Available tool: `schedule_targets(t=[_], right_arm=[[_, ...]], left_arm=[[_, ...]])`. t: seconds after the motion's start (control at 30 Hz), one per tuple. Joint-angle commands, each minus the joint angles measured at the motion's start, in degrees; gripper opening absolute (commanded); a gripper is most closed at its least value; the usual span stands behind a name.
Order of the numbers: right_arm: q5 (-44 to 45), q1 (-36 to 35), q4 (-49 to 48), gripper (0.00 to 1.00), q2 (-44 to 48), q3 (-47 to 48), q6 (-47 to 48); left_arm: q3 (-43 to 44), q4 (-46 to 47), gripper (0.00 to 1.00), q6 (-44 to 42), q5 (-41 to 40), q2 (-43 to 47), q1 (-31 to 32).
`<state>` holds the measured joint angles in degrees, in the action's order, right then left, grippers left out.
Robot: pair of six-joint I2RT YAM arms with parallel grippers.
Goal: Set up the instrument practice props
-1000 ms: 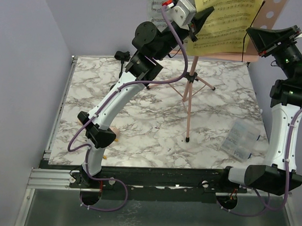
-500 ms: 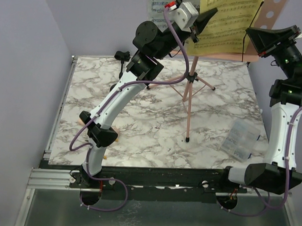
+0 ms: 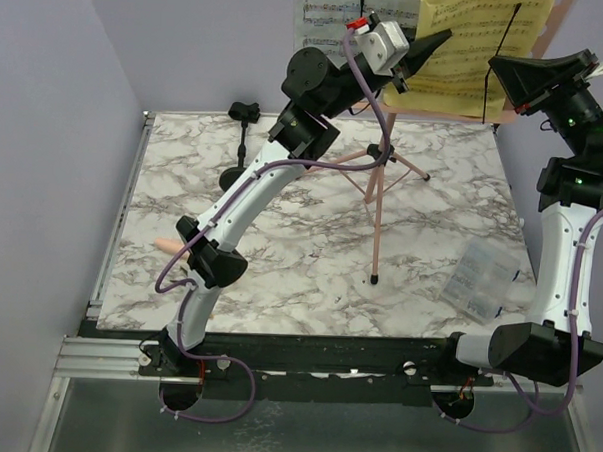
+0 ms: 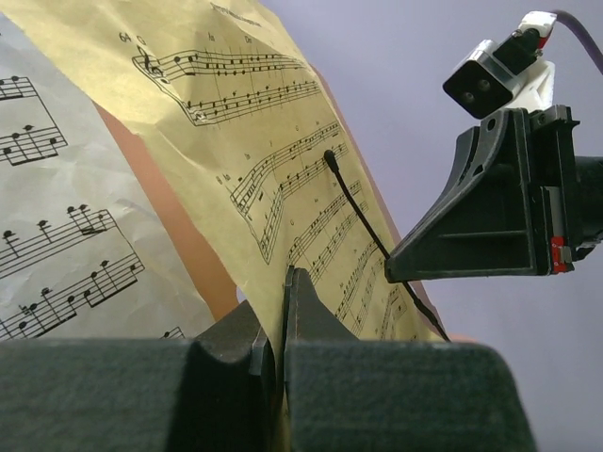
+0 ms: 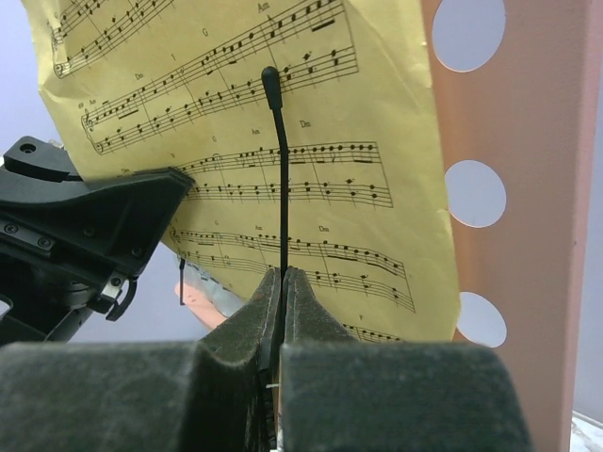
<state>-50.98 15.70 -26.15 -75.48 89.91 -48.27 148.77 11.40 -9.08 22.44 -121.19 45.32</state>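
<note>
The left hand [image 4: 285,282] pinched the yellow page [image 4: 236,113] steady; the right hand [image 5: 283,278] pinched the wire retainer [image 5: 281,169], seemingly to pin it

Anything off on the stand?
Yes. The yellow sheet-music page sits askew on the pink perforated music-stand desk: its staves slant and its side edge runs off-parallel to the desk's holes. The left gripper pinches its left edge.

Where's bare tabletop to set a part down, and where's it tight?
Bare marble table: near-centre, between the left arm and the pink tripod pole; far-left corner beside the small black round-based mic stand. Crowded: near right by the clear plastic box; overhead at the yellow sheet-music page, where left gripper and right gripper are shut.
</note>
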Motion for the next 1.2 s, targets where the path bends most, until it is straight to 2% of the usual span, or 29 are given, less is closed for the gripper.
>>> schedule_targets(t=[0.0,0.23,0.67,1.17], right_arm=[[-3.63,-0.24,-0.38,0.01,0.12,0.71,1.43],[-3.91,-0.23,-2.32,0.01,-0.37,0.19,-0.08],[-4.01,-0.32,-2.43,0.01,-0.13,0.35,-0.63],[-5.01,-0.34,-1.6,0.01,-1.55,0.66,-0.07]], left_arm=[[3.18,3.99,0.0,0.25,2.75,-1.81,-0.34],[4.8,6.9,0.0,1.72,3.61,-3.31,0.11],[7.04,5.34,0.0,-1.71,4.38,-5.3,1.52],[6.53,4.94,0.0,-1.76,5.06,-5.67,0.82]])
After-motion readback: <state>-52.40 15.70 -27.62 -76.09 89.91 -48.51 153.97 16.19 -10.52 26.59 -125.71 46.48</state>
